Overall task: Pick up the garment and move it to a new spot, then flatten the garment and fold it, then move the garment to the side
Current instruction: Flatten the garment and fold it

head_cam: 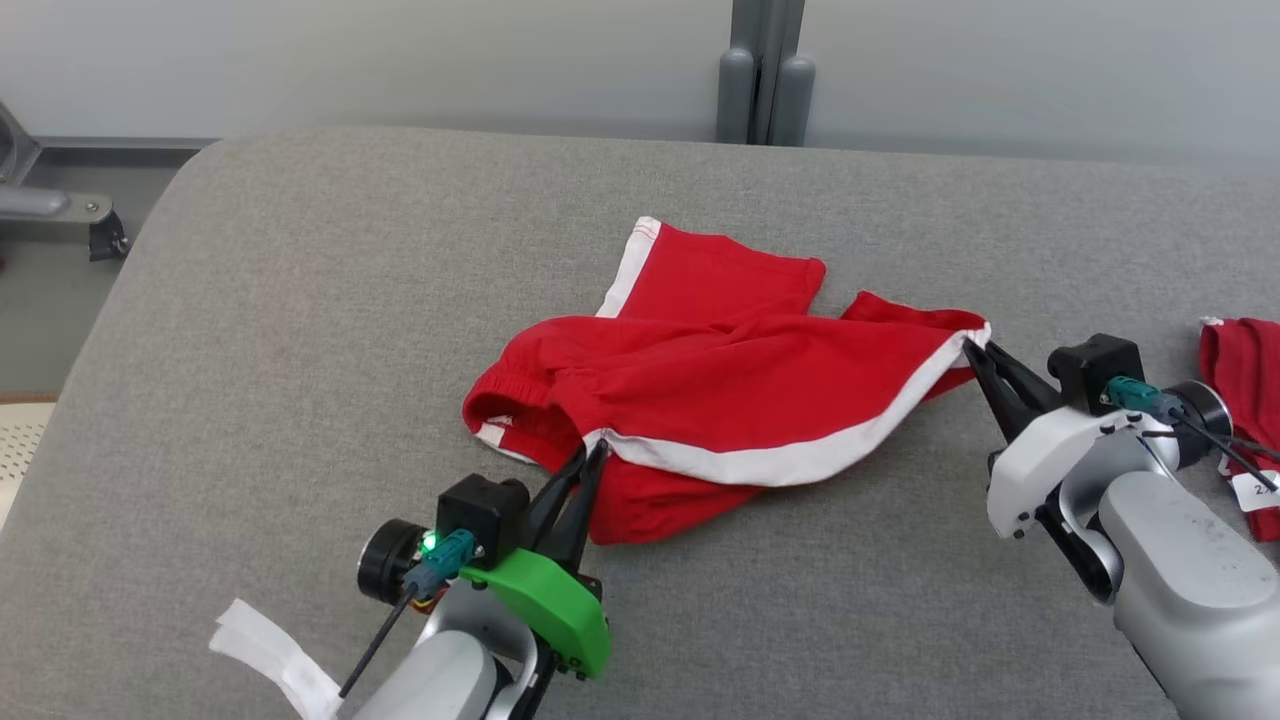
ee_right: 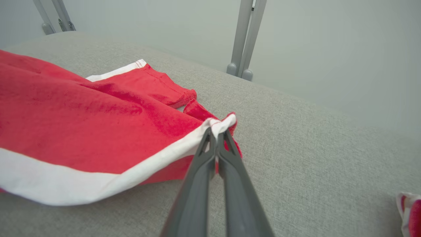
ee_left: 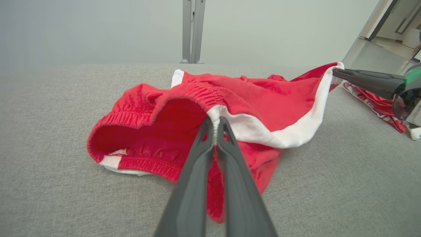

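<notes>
Head view is showing the red fabric shorts with white side stripes (head_cam: 740, 390) lying rumpled near the middle of the grey fabric-covered bench (head_cam: 300, 350), with the waistband gaping toward the robot's left and part of one leg tucked underneath. The left pincer (head_cam: 597, 450) is pinching the waistband just where a white stripe meets the elastic. In the left wrist view its two dark fingers (ee_left: 200, 154) are pressing together on that edge. The right pincer (head_cam: 975, 345) is likewise pressing shut on the hem corner at the other end of the same stripe, and in the right wrist view the white corner is poking out just past its tips. Between the two grips the stripe is sagging in a loose curve. Both held ends are sitting slightly raised while most of the cloth is resting on the bench.

By my reading, the robot is working on the first step: both holds are set and the garment is not yet carried anywhere. The next move is calling for both arms to rise together, spreading just enough to take up the slack without tugging the thin edges free. They would then carry the shorts to a bare part of the bench. A second red-and-white cloth piece (head_cam: 1245, 370) is lying near the right forearm, so the right arm should be steering clear of it.
</notes>
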`<state>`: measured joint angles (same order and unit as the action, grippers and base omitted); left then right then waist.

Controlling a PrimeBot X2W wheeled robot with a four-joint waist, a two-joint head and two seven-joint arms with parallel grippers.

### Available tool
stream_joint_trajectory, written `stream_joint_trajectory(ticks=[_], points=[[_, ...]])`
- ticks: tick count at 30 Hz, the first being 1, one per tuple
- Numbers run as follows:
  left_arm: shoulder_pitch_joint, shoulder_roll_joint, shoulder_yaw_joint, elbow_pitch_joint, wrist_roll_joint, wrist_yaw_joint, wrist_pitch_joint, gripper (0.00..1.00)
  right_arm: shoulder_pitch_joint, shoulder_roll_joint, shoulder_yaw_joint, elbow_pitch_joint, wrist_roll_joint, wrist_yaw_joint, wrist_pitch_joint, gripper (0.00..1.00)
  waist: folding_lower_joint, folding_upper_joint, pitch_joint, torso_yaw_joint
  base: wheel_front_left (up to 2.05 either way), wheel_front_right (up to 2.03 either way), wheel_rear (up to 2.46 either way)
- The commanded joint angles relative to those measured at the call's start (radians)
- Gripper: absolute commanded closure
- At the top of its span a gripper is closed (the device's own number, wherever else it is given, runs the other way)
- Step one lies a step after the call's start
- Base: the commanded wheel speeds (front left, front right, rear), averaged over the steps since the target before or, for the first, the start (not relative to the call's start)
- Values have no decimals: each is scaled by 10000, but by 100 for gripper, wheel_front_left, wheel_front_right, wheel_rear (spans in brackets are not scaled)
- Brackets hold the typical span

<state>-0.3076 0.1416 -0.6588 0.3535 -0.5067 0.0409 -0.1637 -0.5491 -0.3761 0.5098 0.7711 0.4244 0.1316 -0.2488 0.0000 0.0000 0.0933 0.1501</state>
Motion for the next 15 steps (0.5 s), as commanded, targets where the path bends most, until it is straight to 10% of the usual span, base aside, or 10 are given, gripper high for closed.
stream_joint_trajectory(ticks=[1,15], points=[[-67,265,110,-212,87,109,25,100,21,-206,-3,-373,65,-22,-93,100,0,0,-371,-184,0,0,0],[-2183,2235,747,-3000,461,-155,1854,100,154,-121,-2405,-4690,-312,-22,-162,100,0,0,-1459,-533,0,0,0]])
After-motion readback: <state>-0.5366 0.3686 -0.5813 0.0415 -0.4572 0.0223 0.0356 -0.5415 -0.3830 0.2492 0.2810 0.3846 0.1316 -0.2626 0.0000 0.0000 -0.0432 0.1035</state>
